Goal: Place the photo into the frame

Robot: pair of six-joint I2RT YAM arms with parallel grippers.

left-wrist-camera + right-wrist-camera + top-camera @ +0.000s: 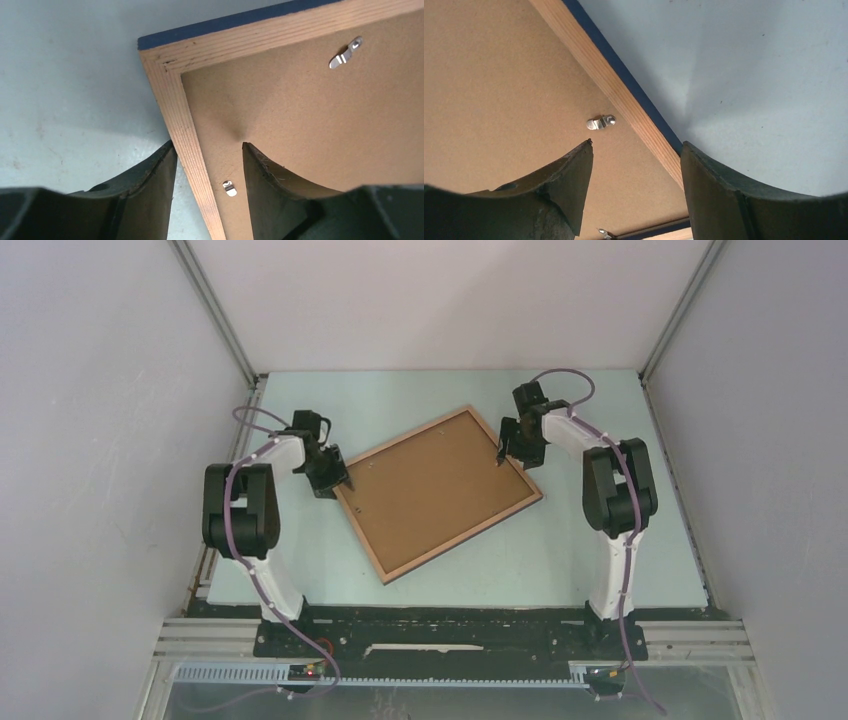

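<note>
Pale, matte bench (600, 540) fills the floor of a white-walled booth, and on it the frame (463, 539) lies flat and skewed, wood face up, its navy face showing only as a thin dark edge against the bench. Inside it sits the photo (435, 495), print side down, so only its plain brown fibreboard back shows, sunk below the rail and filling the opening. The left pincer (207, 150) stands open astride the frame's left rail near a corner, one finger outside over the bench and the other over the board. The right pincer (636, 147) is likewise open astride the opposite rail, gripping nothing. The step looks like seating and letting go. It would go best with both pincers parted wide enough to clear the rail and lifted straight up, since a sideways brush could slide so light a frame on this smooth surface. Any last press should land close to the rail, where the thin board is supported and will not bow. The rail is pale, straight-grained wood with a mitred corner; the board is dull and faintly fuzzy. Small bright metal clips (345, 54) lie near the rail; whether they lock the board I cannot tell.
</note>
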